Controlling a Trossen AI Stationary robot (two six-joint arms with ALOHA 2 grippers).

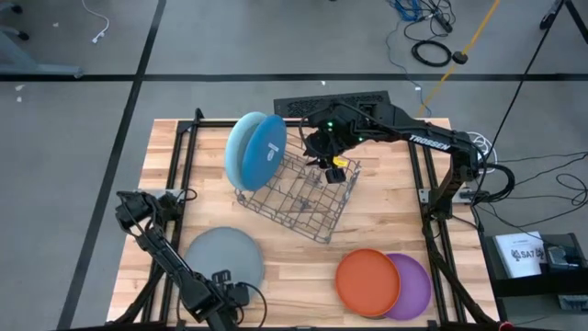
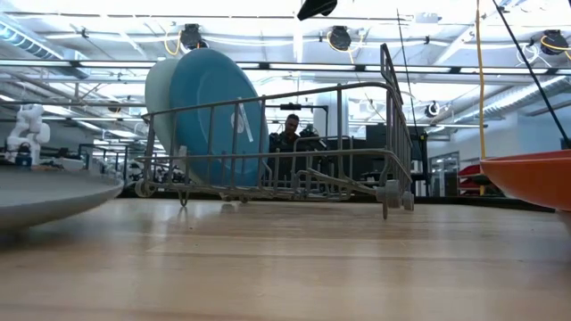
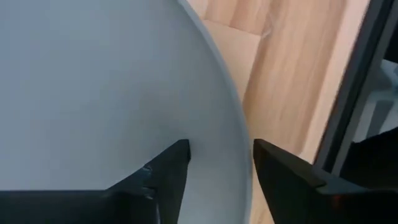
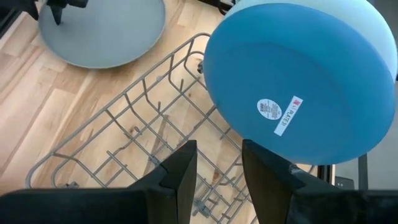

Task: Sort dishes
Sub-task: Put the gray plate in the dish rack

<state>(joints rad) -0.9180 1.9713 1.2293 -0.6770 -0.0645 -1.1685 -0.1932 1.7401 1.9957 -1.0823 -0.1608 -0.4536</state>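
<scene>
Wooden counter [image 1: 386, 216] fills the middle of the high view, and on it my dish sorting stands partway done. At centre sits the wire rack [image 1: 299, 193], with the blue plate [image 1: 266, 152] and the pale blue plate [image 1: 241, 152] upright on edge at its upper-left end; its remaining slots are bare. The grey plate [image 1: 225, 253] lies flat at lower left, the orange plate [image 1: 367, 282] at lower right overlapping the purple plate [image 1: 415, 287].

My left tool [image 3: 217, 177] is at the grey plate's near rim, fingers parted astride the edge and gripping nothing. My right tool [image 4: 217, 165] hovers over the rack, fingers apart and empty.

I judge the next move a fresh grasp on the grey rim, then a lift toward the rack. Bare wood between plate and rack leaves room; the rack's wires and the standing plates are the edges to clear.
</scene>
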